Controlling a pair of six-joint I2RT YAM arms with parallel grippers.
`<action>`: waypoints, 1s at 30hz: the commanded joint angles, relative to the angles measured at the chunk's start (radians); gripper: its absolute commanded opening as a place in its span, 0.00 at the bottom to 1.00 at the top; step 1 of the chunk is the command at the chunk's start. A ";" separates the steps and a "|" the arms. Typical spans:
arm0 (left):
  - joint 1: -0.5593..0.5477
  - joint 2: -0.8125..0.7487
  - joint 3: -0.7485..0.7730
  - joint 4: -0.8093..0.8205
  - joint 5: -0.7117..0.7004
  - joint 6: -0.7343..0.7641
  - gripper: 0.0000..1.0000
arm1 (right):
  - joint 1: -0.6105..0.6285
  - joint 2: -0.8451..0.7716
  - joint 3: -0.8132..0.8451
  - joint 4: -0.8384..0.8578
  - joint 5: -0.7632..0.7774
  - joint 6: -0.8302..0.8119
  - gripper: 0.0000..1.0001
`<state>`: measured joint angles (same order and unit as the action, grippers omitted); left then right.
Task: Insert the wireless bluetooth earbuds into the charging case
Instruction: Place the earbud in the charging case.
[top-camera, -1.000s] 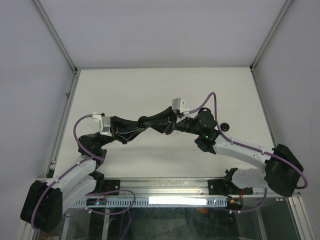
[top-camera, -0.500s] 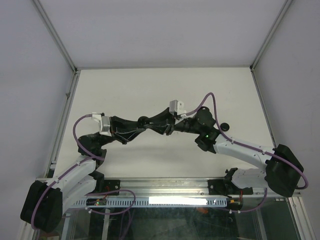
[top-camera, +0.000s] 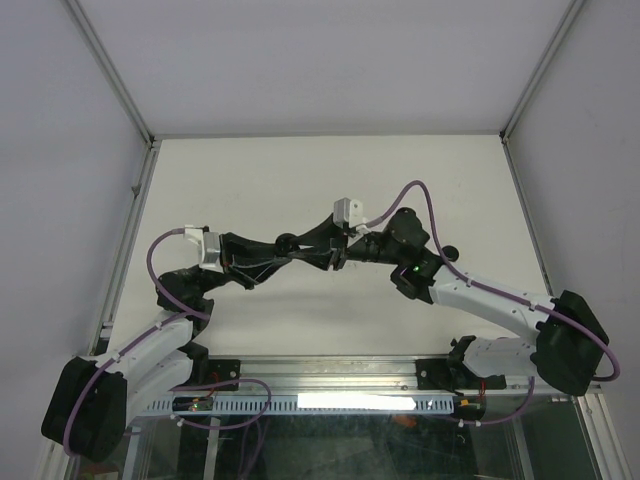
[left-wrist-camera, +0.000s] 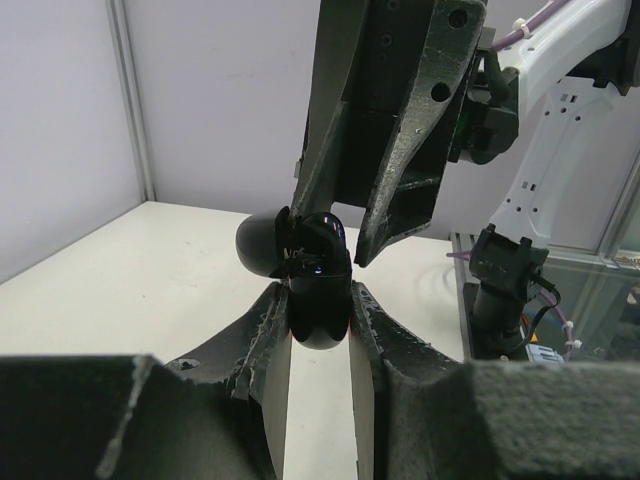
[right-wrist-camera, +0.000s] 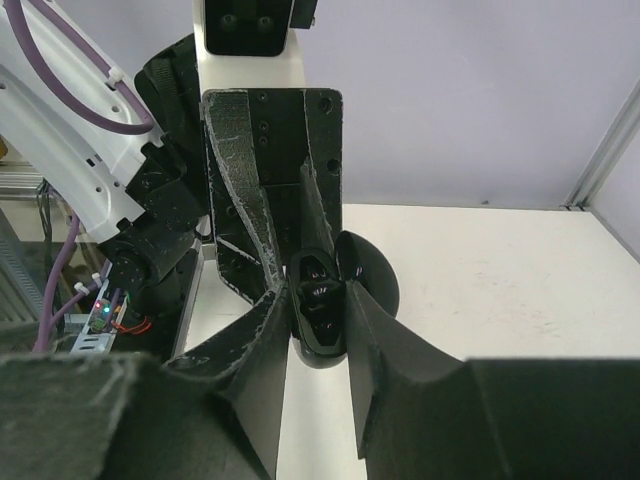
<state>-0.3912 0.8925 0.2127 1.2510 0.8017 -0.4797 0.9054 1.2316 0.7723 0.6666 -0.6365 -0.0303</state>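
Left wrist view: left claw (left-wrist-camera: 317, 300) clamps the open case (left-wrist-camera: 320, 325) up off the table (left-wrist-camera: 150, 270), earbuds (right-wrist-camera: 318, 285) nestled inside, right claw (right-wrist-camera: 316, 305) narrowly parted at its mouth, grip unclear, so best to press squarely, gently, until both seat.

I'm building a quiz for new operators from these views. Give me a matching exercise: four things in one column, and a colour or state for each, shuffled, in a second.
Column one:
1. charging case
2. table
3. left arm's cable
4. left gripper

Column two:
a. purple
b. off-white
c. glossy black, lid open
d. shut on the charging case, up off the table

Pairs: 1-c; 2-b; 3-a; 4-d
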 joint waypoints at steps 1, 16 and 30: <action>-0.002 -0.004 0.023 0.045 -0.007 0.027 0.10 | 0.013 -0.029 0.063 -0.135 -0.049 -0.005 0.31; -0.002 0.025 0.056 0.034 0.119 0.007 0.10 | 0.013 -0.021 0.110 -0.217 -0.169 -0.057 0.35; -0.002 0.065 0.071 0.085 0.180 -0.053 0.10 | 0.014 0.036 0.212 -0.392 -0.260 -0.169 0.35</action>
<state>-0.3931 0.9642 0.2447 1.2621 0.9802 -0.5217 0.9112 1.2625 0.9356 0.3489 -0.8619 -0.1593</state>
